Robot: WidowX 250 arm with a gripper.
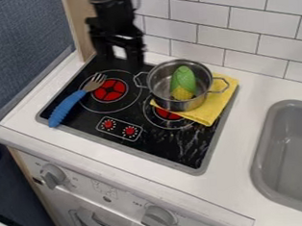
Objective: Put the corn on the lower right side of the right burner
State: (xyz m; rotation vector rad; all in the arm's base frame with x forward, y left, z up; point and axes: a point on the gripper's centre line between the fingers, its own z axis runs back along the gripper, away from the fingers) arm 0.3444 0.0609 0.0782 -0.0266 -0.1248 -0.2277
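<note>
A white surface (243, 152) carried a black cooktop (181, 149) with a gray border and, toward its right end, a gray sink (264, 149) set into the top. The cooktop bore a left burner (110, 90) and a right burner (166, 115), each red at its center within thin pale rings, and a control panel (119, 128) with two red dials. A fork (68, 108) lay slantwise, its tines over the left burner's outer ring and its blue handle toward the near left corner. A yellow cloth (208, 112) lay on the right part, partly beneath an upright metal pot (169, 104).
</note>
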